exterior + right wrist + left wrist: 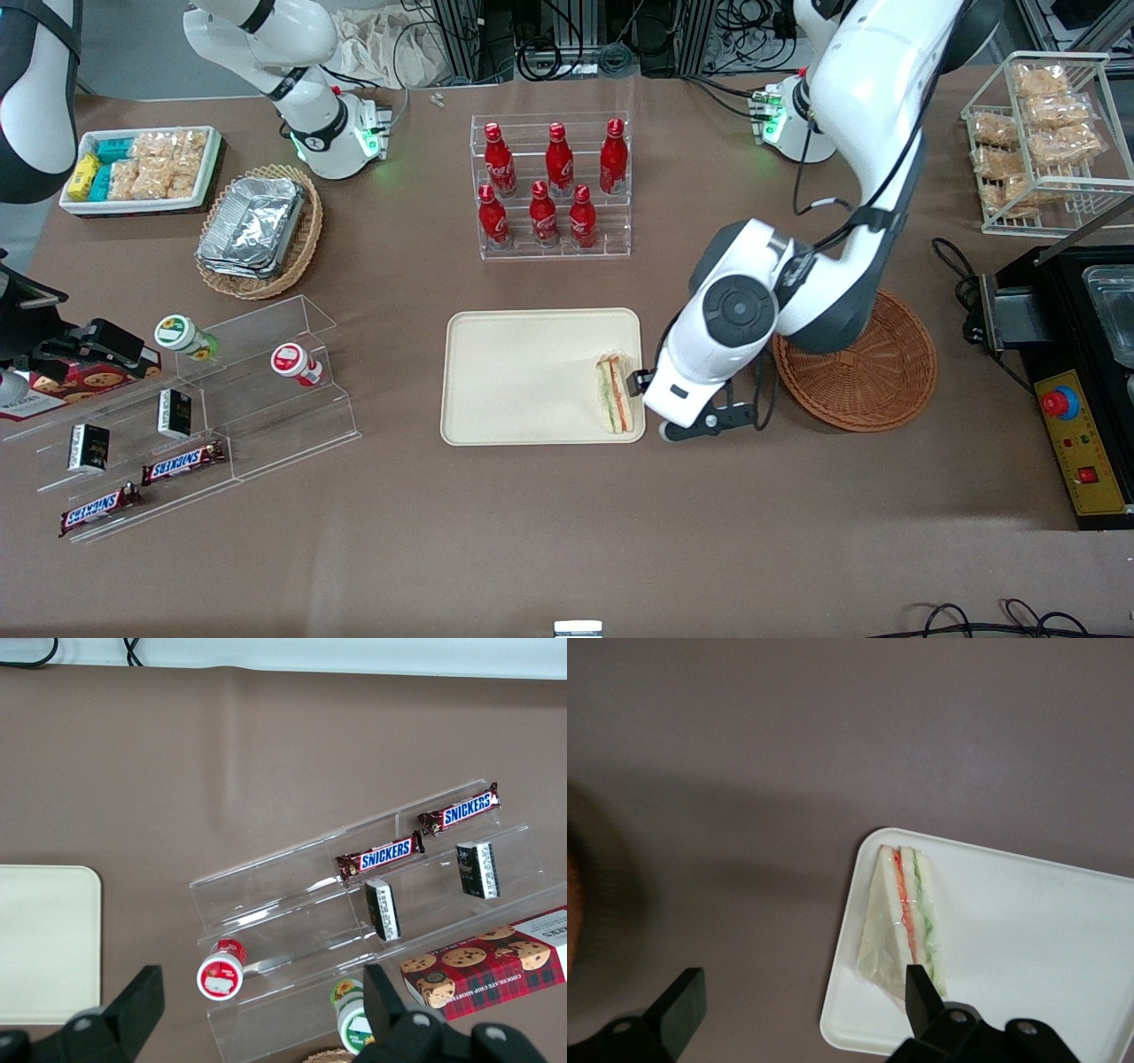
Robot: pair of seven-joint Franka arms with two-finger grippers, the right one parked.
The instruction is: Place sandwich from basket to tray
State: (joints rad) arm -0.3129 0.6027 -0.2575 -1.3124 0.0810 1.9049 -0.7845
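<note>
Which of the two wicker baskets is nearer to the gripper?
The round reddish-brown basket, empty, beside the open gripper that hangs over the tray's edge. The tan oval basket holds foil containers, toward the parked arm's end.

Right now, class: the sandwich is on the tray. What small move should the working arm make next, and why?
Probably move right, away from the tray. The sandwich lies on the tray near its edge, and the gripper has its jaws open, so release looks done.
</note>
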